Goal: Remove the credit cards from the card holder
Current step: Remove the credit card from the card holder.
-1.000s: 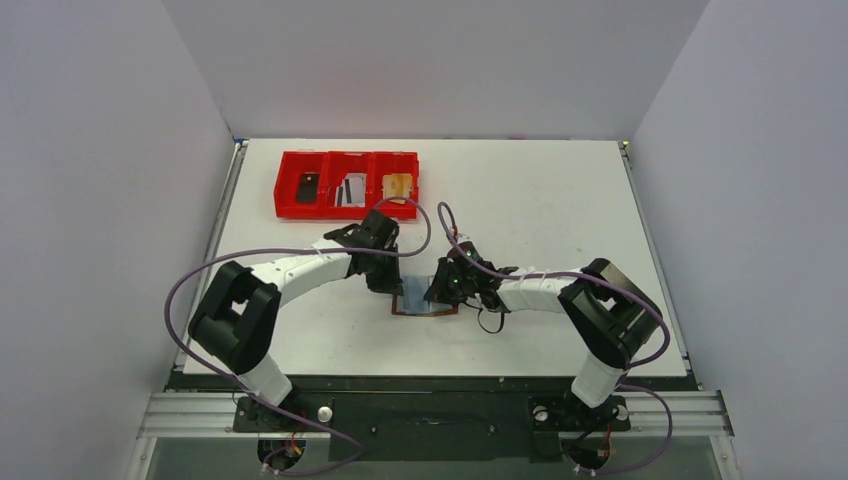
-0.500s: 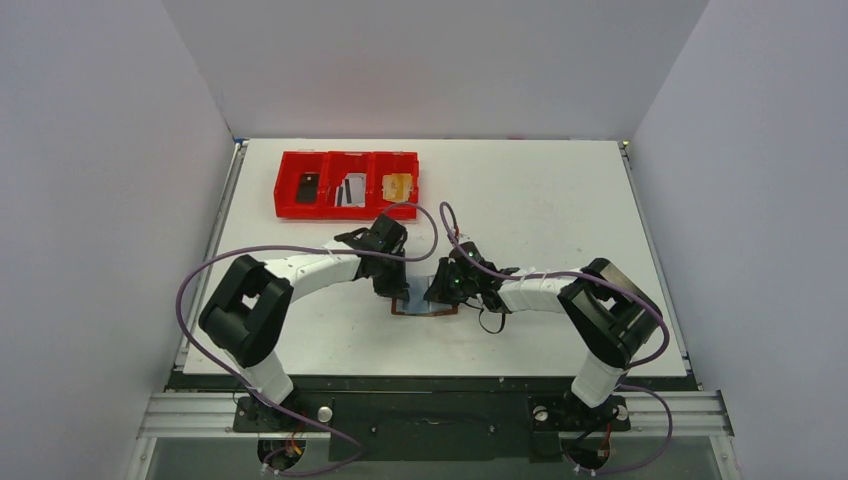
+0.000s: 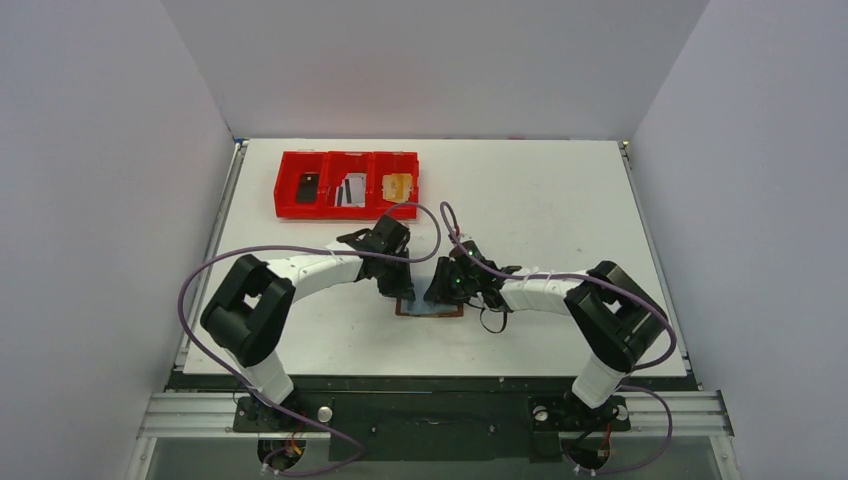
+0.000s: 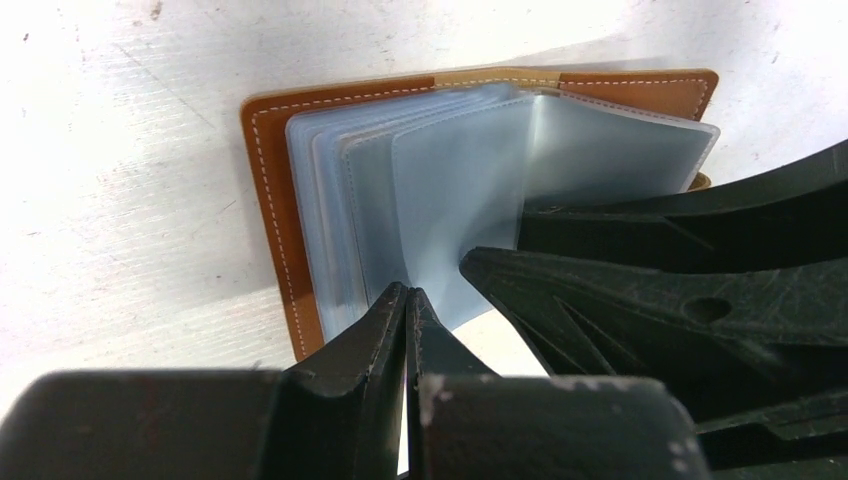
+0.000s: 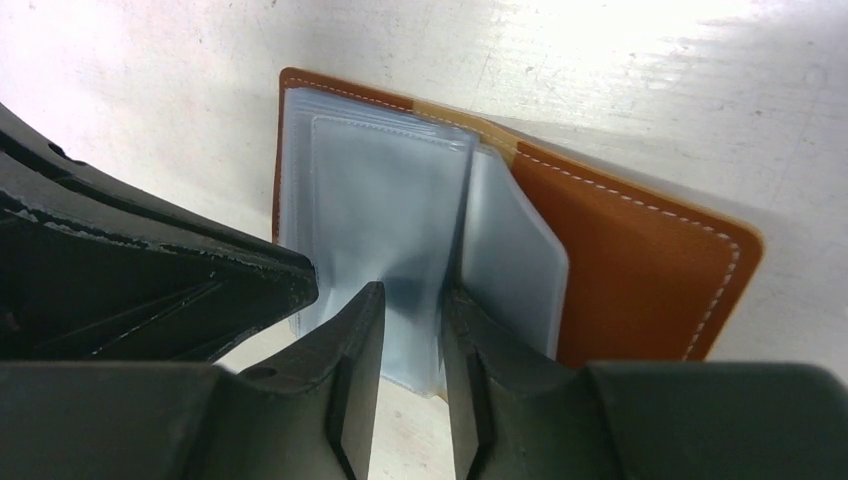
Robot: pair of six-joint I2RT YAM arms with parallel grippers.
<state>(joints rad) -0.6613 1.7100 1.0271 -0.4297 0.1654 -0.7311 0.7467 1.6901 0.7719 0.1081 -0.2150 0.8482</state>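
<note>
The card holder (image 3: pixel 432 311) lies open on the table between both grippers, brown leather (image 4: pixel 268 190) outside with translucent grey-blue sleeves (image 4: pixel 450 200) fanned up. My left gripper (image 4: pixel 408 292) is shut, its tip at the near edge of the sleeves, nothing visible between the jaws. My right gripper (image 5: pixel 412 295) stands open by a narrow gap, its fingertips at the sleeves' near edge, one sleeve edge showing in the gap. I make out no card inside the sleeves. Credit cards (image 3: pixel 350 189) lie in the red tray, an orange one (image 3: pixel 398 185) beside them.
The red three-compartment tray (image 3: pixel 346 155) stands at the back left, a dark item (image 3: pixel 308 186) in its left compartment. In the left wrist view the right gripper's black fingers (image 4: pixel 640 300) crowd the wallet's right side. Purple cables loop over both arms.
The right gripper's jaws have parted slightly. The left arm has edged toward the wallet, and the wallet has shifted a little to the right.
</note>
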